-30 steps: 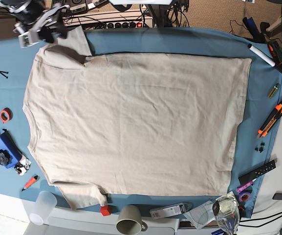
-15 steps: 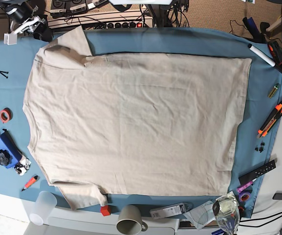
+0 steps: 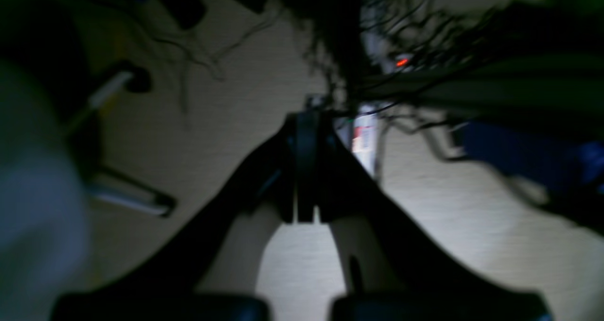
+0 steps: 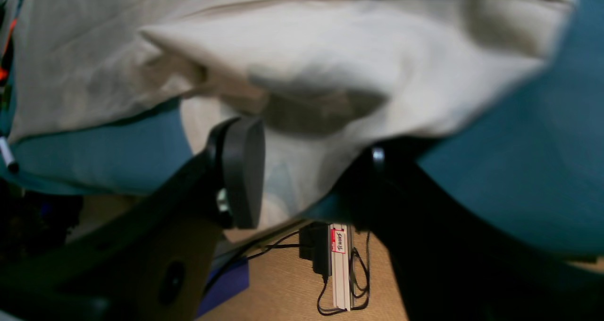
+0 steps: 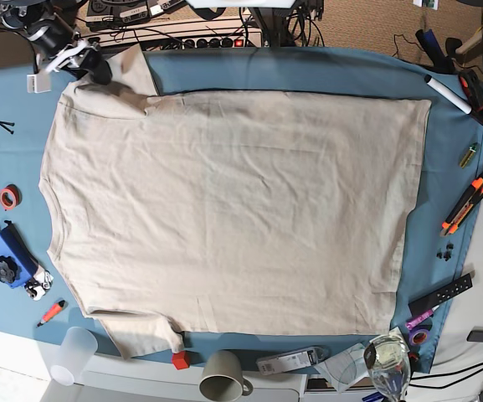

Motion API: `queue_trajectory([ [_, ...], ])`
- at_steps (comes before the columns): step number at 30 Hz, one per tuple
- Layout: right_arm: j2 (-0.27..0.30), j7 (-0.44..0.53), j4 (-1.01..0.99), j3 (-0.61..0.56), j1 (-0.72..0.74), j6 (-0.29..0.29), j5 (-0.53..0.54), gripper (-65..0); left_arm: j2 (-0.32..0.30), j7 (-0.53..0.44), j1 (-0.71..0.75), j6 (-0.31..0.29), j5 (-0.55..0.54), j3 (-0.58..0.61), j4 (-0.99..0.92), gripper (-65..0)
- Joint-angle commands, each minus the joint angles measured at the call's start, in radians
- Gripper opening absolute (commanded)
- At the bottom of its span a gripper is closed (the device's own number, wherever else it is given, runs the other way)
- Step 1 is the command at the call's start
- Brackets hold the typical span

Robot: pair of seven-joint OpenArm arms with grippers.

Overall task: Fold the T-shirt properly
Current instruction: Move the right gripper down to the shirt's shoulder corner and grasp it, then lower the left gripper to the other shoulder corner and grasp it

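Note:
The beige T-shirt (image 5: 224,209) lies spread flat on the teal cloth, collar side at the left and hem at the right. Its far sleeve (image 5: 128,71) points toward the back edge. My right gripper (image 5: 64,67) hovers at that sleeve's left, open. In the right wrist view the T-shirt sleeve (image 4: 306,75) fills the space ahead of the right gripper (image 4: 306,179), whose fingers (image 4: 243,170) stand wide apart either side of the sleeve's edge without clamping it. My left gripper (image 3: 306,122) is shut on nothing, over the floor, and does not show in the base view.
Left of the shirt lie an orange tape roll (image 5: 8,197), a blue box (image 5: 7,255) and a red marker (image 5: 51,311). A plastic cup (image 5: 74,353) and a mug (image 5: 223,377) stand at the front edge. An orange knife (image 5: 469,201), a remote (image 5: 440,293) and a white marker (image 5: 447,94) lie right.
My right gripper swung left and back off the table corner, then came down toward the far sleeve again. The T-shirt has not moved.

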Motion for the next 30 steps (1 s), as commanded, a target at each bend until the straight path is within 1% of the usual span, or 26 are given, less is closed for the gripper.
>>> queue_trajectory([
  [1,-0.002,-0.004,0.009,0.002,-0.008,0.0,-0.021,-37.1,-0.003,0.003,0.024,0.0,-0.033,-0.004,0.026,-63.8],
  [3,-0.011,-0.002,0.009,0.002,-0.008,0.0,-0.021,-37.1,-0.003,0.056,0.024,0.0,-0.089,-0.004,0.056,-59.1],
  [5,-0.013,-0.01,0.009,0.002,-0.008,0.0,-0.032,-37.1,-0.001,0.114,0.024,0.006,-0.129,-0.004,0.093,-56.3],
  [6,-0.013,-0.013,0.009,0.002,-0.008,0.0,-0.042,-37.1,0.0,0.146,0.025,0.008,-0.147,-0.004,0.113,-55.7],
  [9,-0.013,-0.016,0.009,0.002,-0.009,0.0,-0.067,-37.1,0.015,0.212,0.04,0.043,-0.187,-0.008,0.181,-55.7],
  [13,-0.013,-0.016,0.009,0.002,-0.008,0.0,-0.069,-37.1,0.046,0.253,0.078,0.041,-0.253,-0.038,0.303,-55.7],
  [14,-0.013,-0.016,0.009,0.002,-0.009,0.0,-0.069,-37.1,0.046,0.259,0.08,0.04,-0.264,-0.046,0.336,-55.2],
  [15,-0.013,-0.017,0.009,0.002,-0.009,0.0,-0.069,-37.1,0.046,0.266,0.079,0.041,-0.266,-0.053,0.369,-53.3],
  [19,-0.013,-0.02,0.009,0.002,-0.008,0.0,-0.069,-37.1,0.046,0.269,0.04,0.041,-0.251,-0.063,0.466,-41.0],
  [20,-0.013,-0.021,0.009,0.002,-0.008,0.0,-0.069,-37.1,0.046,0.269,0.016,0.041,-0.237,-0.063,0.469,-38.9],
  [22,-0.013,-0.022,0.009,0.002,-0.008,0.0,-0.069,-37.1,0.046,0.27,-0.043,0.042,-0.16,-0.063,0.46,-38.4],
  [23,-0.013,-0.022,0.009,0.002,-0.008,0.0,-0.068,-37.1,0.046,0.27,-0.076,0.059,-0.126,-0.063,0.45,-38.4],
  [25,-0.013,-0.023,0.009,0.002,-0.008,0.0,-0.068,-37.1,0.046,0.272,-0.142,0.108,-0.098,-0.062,0.421,-38.4],
  [26,-0.013,-0.023,0.009,0.002,-0.008,0.0,-0.068,-37.1,0.046,0.278,-0.174,0.124,-0.089,-0.062,0.406,-38.4],
  [27,-0.013,-0.023,0.009,0.002,-0.008,0.0,-0.068,-37.1,0.046,0.278,-0.202,0.133,-0.076,-0.062,0.393,-38.4],
  [30,-0.013,-0.027,0.009,0.002,-0.008,0.0,-0.069,-37.1,0.046,0.278,-0.262,0.132,-0.056,-0.063,0.386,-38.3],
])
